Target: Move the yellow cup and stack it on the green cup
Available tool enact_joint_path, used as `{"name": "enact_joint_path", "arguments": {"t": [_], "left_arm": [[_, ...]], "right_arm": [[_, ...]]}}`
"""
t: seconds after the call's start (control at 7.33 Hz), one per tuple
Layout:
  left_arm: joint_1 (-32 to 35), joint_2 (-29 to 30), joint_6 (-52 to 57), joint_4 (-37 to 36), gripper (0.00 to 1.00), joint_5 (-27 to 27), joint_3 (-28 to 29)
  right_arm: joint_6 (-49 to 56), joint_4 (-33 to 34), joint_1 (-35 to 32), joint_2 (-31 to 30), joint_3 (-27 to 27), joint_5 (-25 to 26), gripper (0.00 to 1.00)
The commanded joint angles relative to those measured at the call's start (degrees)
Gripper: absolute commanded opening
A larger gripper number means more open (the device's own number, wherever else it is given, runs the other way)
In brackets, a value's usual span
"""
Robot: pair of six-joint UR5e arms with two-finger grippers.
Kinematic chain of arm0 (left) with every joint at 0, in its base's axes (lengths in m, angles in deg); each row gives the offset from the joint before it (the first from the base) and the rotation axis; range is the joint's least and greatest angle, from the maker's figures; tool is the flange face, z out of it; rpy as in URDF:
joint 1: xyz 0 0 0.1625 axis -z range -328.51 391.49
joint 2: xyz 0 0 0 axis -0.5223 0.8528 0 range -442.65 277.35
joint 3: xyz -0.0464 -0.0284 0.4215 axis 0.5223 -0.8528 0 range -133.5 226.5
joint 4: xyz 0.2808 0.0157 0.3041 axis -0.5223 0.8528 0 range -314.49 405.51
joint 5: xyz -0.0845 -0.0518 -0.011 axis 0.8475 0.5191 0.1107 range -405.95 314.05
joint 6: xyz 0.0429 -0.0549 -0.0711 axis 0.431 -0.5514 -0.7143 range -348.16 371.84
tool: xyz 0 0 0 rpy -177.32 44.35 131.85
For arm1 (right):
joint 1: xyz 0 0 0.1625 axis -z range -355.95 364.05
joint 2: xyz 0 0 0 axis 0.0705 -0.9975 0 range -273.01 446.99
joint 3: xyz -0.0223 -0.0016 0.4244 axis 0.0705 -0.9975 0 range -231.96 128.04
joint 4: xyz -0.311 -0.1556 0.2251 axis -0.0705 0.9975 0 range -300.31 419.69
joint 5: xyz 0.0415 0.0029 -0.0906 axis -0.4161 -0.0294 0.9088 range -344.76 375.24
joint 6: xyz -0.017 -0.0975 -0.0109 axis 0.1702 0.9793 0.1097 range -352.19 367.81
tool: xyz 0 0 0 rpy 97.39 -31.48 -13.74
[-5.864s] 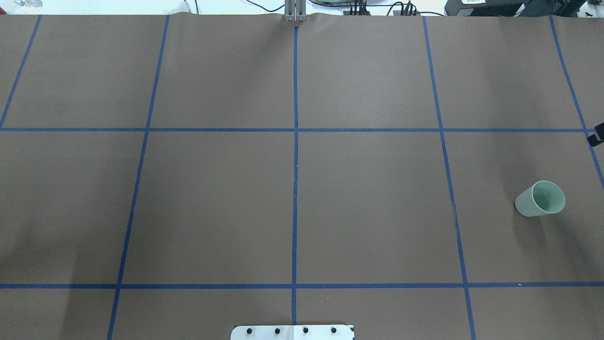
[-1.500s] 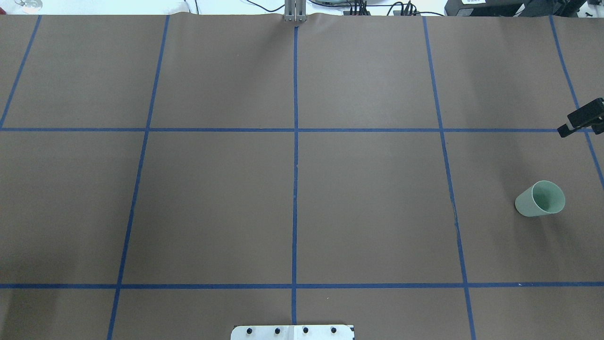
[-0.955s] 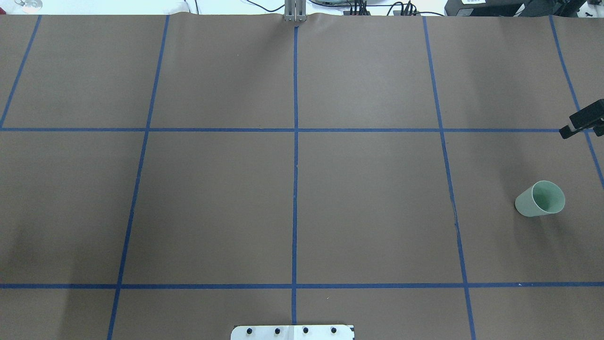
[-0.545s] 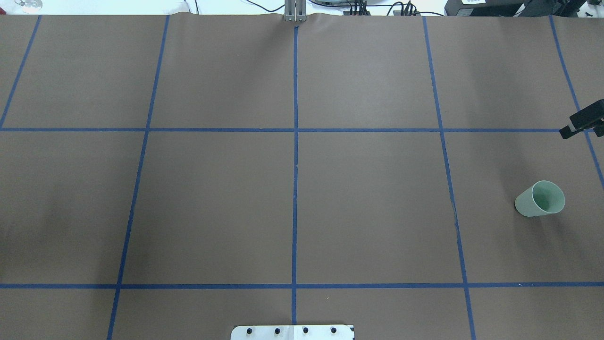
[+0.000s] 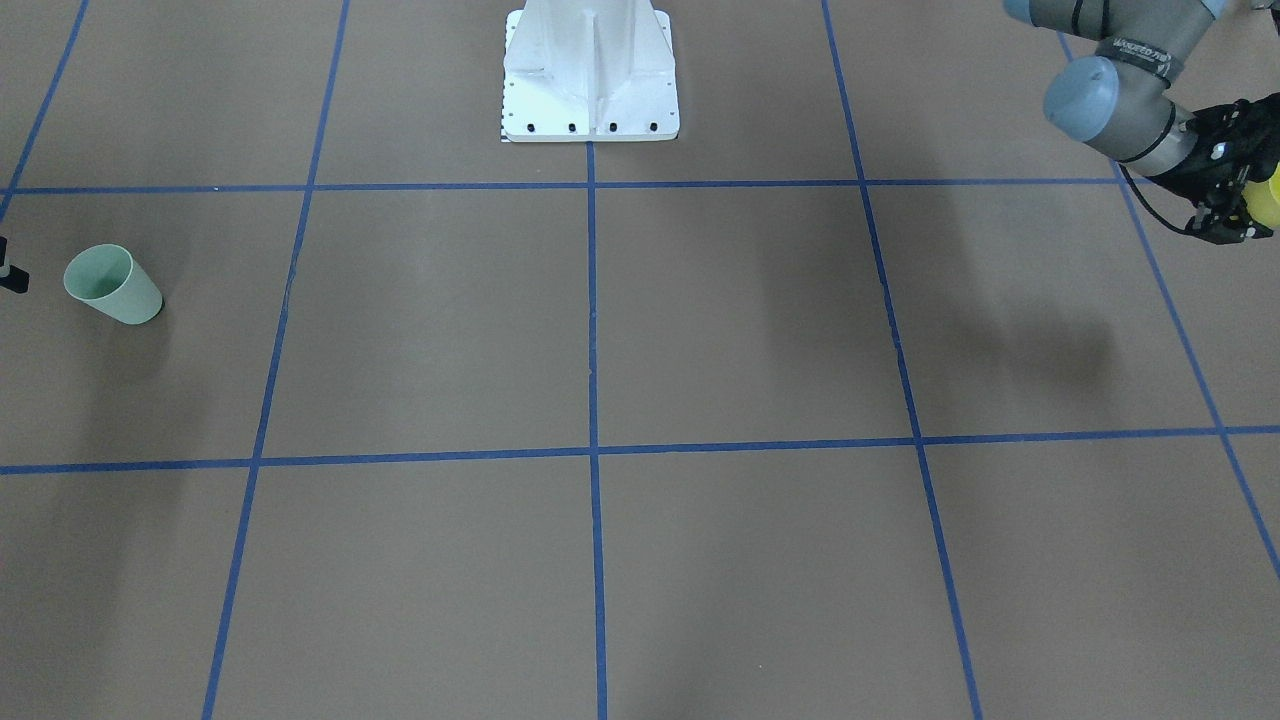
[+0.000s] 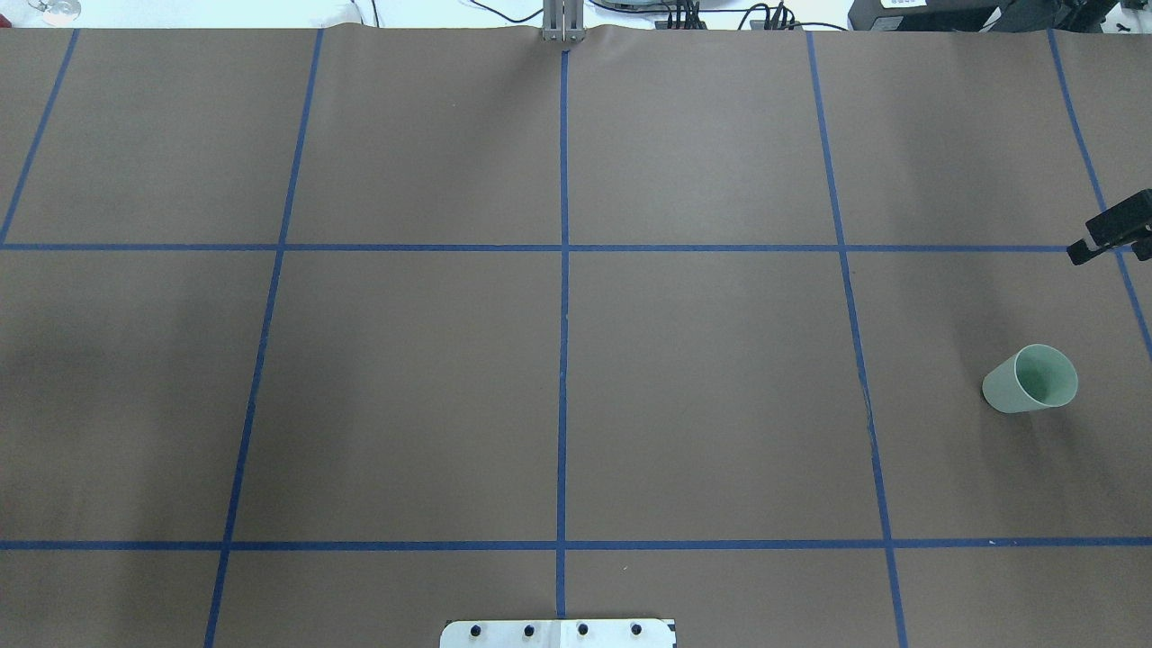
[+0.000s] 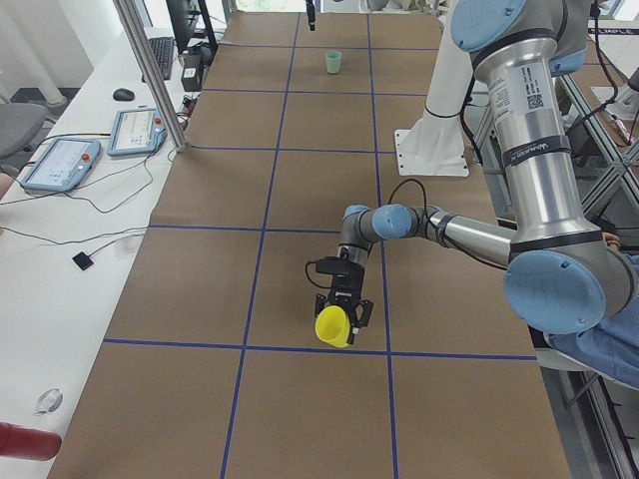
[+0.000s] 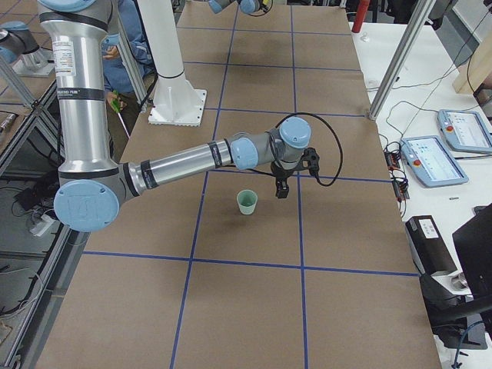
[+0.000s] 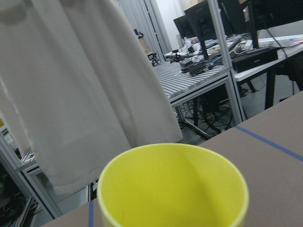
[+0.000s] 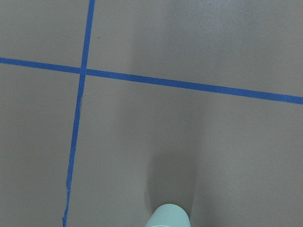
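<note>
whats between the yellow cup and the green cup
Nothing but bare brown table crossed by blue tape lines lies between the yellow cup and the green cup, as the front-facing view shows.

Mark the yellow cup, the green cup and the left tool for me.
bright yellow plastic cup [image 7: 331, 329]: exterior left view, on its body.
pale green plastic cup [image 6: 1030, 380]: overhead exterior view, inside its open mouth.
left tool [image 7: 342, 315]: exterior left view, midway between its fingertips.
</note>
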Motion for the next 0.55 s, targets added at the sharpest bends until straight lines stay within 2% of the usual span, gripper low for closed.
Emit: {"name": "enact_joint_path", "arguments": {"t": [0.0, 0.14, 0.27, 0.41], "left_arm": [[0.48, 9.17, 21.24, 13.8, 0.0, -7.91, -0.27], [0.14, 11.05, 29.1, 24.14, 0.0, -8.9, 0.43], [-0.13, 11.24, 43.54, 38.08, 0.0, -8.74, 0.78], [-0.22, 12.02, 54.21, 52.49, 0.0, -8.56, 4.0]], "right_arm": [[-0.01, -0.46, 0.04, 0.07, 0.06, 0.3, 1.0], [-0.01, -0.46, 0.04, -0.02, 0.06, 0.39, 1.0], [-0.01, -0.46, 0.04, -0.19, 0.06, 0.13, 1.0], [-0.1, -0.46, 0.12, -0.28, -0.11, 0.13, 1.0]]}}
